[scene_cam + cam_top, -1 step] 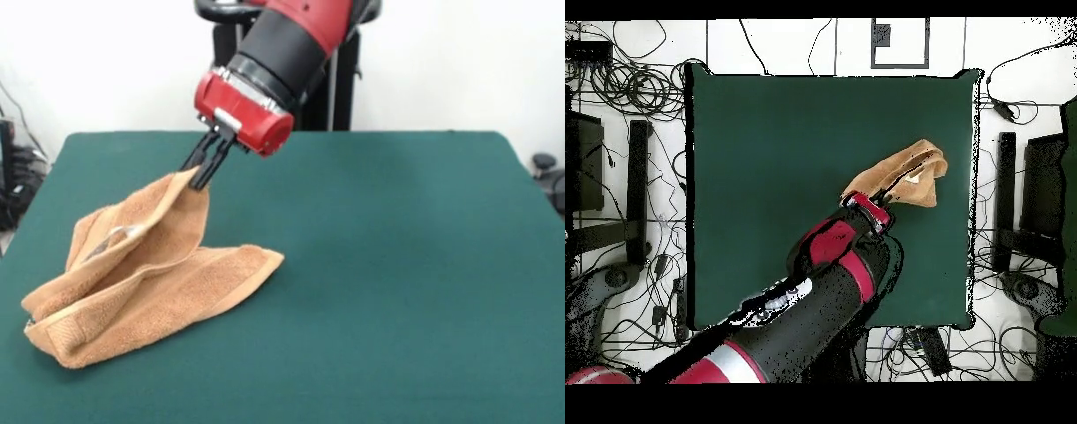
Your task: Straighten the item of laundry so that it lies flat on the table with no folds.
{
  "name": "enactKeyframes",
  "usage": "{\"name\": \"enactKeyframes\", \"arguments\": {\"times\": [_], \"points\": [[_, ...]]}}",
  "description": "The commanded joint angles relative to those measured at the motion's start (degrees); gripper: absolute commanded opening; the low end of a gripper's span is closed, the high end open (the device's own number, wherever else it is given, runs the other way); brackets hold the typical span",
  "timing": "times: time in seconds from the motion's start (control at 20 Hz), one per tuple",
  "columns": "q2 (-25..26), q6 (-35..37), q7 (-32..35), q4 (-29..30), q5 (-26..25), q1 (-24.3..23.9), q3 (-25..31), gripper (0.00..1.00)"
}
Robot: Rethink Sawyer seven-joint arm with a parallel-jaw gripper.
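Pinching one raised edge of the towel, the gripper holds it bunched near a table side edge; pulling toward the table's middle, low and steady, should unfold it.

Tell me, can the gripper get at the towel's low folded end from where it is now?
Probably yes: the gripper is shut on the towel at its raised corner, so it would have to let go first; nothing else stands on the table.
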Motion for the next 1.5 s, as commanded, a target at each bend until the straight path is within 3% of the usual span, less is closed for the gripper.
{"name": "enactKeyframes", "arguments": {"times": [0.05,0.45,0.65,1.05,1.3,1.5], "points": [[9.9,-0.9,14.0,6.9,12.4,2.4,-5.1,0.0],[11.4,3.7,10.7,6.6,18.5,3.9,-5.0,0.0],[9.2,12.1,11.0,10.1,20.6,6.7,-5.3,0.0],[-4.4,21.5,7.3,19.7,17.2,8.0,-5.7,0.0],[-11.6,10.9,10.1,27.3,17.5,1.4,3.0,0.0],[-12.9,-0.3,12.6,30.8,16.4,-3.6,9.4,0.0]]}}
